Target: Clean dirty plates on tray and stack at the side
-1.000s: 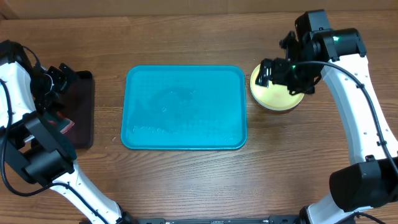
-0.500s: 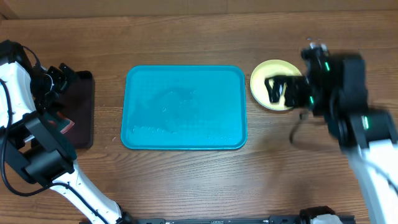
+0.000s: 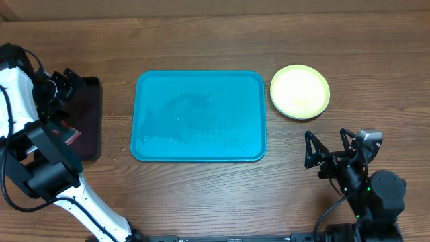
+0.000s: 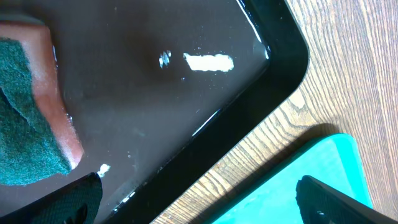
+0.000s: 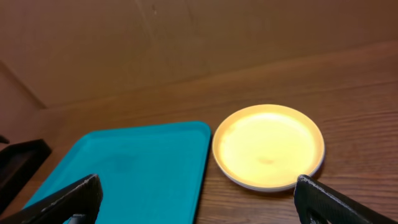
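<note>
Your right claw [image 3: 326,142] is hanging open, empty, near the plates [image 3: 299,91]; your left claw [image 4: 199,202] is gaping empty above the black tray [image 4: 186,112], beside the sponge [image 4: 28,118].

One large turquoise rectangular plastic tray [image 3: 201,87] is in view. One round yellow-green plastic plate [image 3: 299,91] shows just to its right. A pale edge runs under this plate's rim in the right wrist view, and I cannot tell whether more plates lie beneath. One smaller black tray [image 3: 93,121] sits left of the turquoise tray, holding one orange sponge with a green scrub face [image 4: 25,118]. There are two black two-finger grippers: the left gripper [image 3: 67,81] to the turquoise tray's left, the right gripper [image 3: 326,138] beyond its lower right corner.
</note>
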`<action>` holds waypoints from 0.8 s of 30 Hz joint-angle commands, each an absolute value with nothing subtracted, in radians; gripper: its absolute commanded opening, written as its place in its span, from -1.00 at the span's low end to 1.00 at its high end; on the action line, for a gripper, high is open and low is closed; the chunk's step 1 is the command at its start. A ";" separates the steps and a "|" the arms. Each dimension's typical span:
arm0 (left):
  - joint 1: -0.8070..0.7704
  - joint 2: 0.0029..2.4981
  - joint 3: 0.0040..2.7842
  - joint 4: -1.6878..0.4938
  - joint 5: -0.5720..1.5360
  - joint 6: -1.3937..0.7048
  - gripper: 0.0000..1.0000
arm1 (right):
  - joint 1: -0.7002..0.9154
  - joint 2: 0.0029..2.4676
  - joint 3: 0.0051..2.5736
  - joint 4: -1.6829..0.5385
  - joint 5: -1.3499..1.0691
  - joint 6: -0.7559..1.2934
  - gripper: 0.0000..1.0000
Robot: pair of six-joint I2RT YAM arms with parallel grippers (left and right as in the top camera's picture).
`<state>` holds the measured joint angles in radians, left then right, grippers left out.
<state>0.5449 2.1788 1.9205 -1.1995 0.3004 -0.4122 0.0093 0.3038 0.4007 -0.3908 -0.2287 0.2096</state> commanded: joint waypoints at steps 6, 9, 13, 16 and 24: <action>0.542 2.170 1.940 -1.199 0.304 -0.397 1.00 | -0.026 0.200 0.249 -0.271 -0.226 0.237 1.00; 0.542 2.170 1.940 -1.199 0.304 -0.397 0.99 | -0.022 0.120 0.199 -0.257 -0.230 0.237 1.00; 0.542 2.170 1.940 -1.199 0.304 -0.397 1.00 | -0.019 -0.002 0.147 -0.252 -0.230 0.238 1.00; 0.542 2.170 1.940 -1.199 0.304 -0.397 1.00 | -0.019 0.007 0.140 -0.231 -0.237 0.240 1.00; 0.542 2.170 1.940 -1.199 0.304 -0.397 1.00 | -0.022 0.003 0.134 -0.202 -0.236 0.236 1.00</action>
